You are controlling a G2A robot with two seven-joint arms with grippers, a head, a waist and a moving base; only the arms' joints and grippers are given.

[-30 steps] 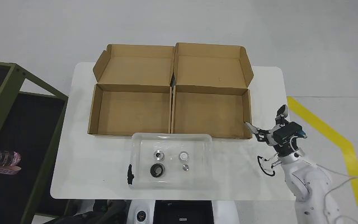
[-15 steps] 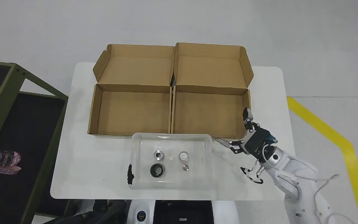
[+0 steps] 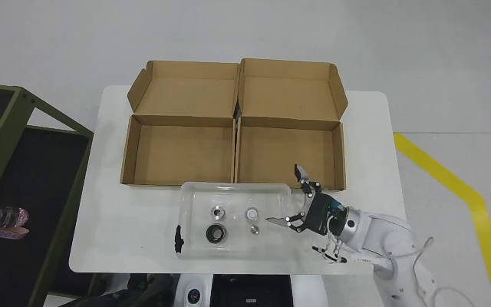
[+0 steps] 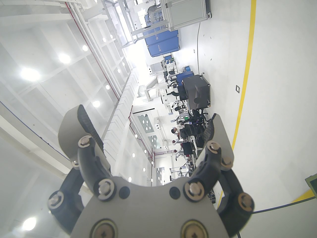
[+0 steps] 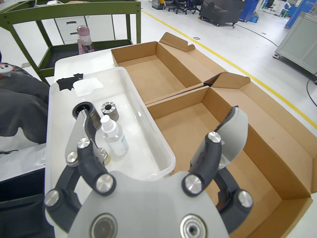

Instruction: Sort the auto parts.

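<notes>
**A:** So where do the parts sit versus the jaws right now?

**B:** All four bits are in the clear bin [image 3: 234, 193] at the front edge of the desk [image 3: 368, 138]. There's a black bearing [image 3: 216, 232], a steel bushing [image 3: 219, 212], a little spray bottle [image 3: 252, 214] and a small metal piece [image 3: 254, 229]. The right gripper [image 3: 282, 194] hangs over the bin's right end with its jaws spread wide. One finger is above the bin near the small metal piece, apart from it. The other pokes out over the front wall of the right box [image 3: 288, 153].

**A:** Anything in the way? And the other arm?

**B:** The bin's back rim runs between the two fingers, that's about it. The left box [image 3: 180, 153] is pushed up against the right one behind the bin, both with lids folded back and bare cardboard showing. The left gripper [image 4: 145, 115] points out across the room, jaws released too. Off the desk's left side there's a green cart [image 3: 23, 153] with a pink bottle [image 5: 84, 39] on it, and a yellow line [image 3: 445, 173] runs across the floor on the right.
</notes>
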